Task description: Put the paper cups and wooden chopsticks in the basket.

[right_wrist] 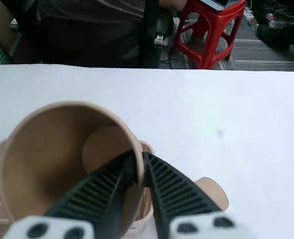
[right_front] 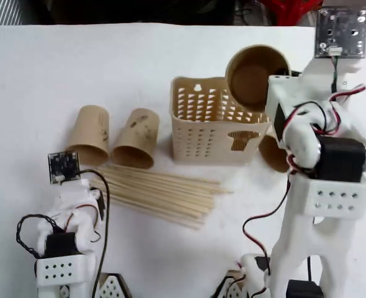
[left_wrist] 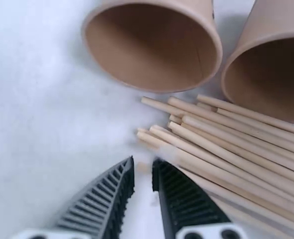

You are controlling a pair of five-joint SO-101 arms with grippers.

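Paper cups number four, and one, the held cup (right_front: 254, 77), is pinched by its rim in the right claw (right_wrist: 139, 158), with one finger (right_wrist: 118, 175) inside the wall and the other outside, closed tight on the paper. It hangs over the far corner of the basket (right_front: 214, 139) on the right arm's side, its mouth turned up so the round bottom shows from above. In the right wrist view the basket's pale rim peeks out beneath it. The basket stands upright near the middle of the white table (right_front: 59, 68). To its other side lie an outer cup (right_front: 91, 131) and an inner cup (right_front: 136, 136), both on their sides and just beside each other, mouths towards the arms, the inner one nearer the basket. In front of them the wooden chopsticks (right_front: 164, 194) lie in a loose bundle on the table, fanned slightly, none in the basket. A fourth cup (right_front: 272, 155) is largely hidden behind the right arm; it seems to lie on the table just beside the basket's wall. The left claw (left_wrist: 143, 169) hangs low over the table with its jaws barely parted and nothing between them, its tips just beside the near ends of the chopsticks and facing the two cups' open mouths.
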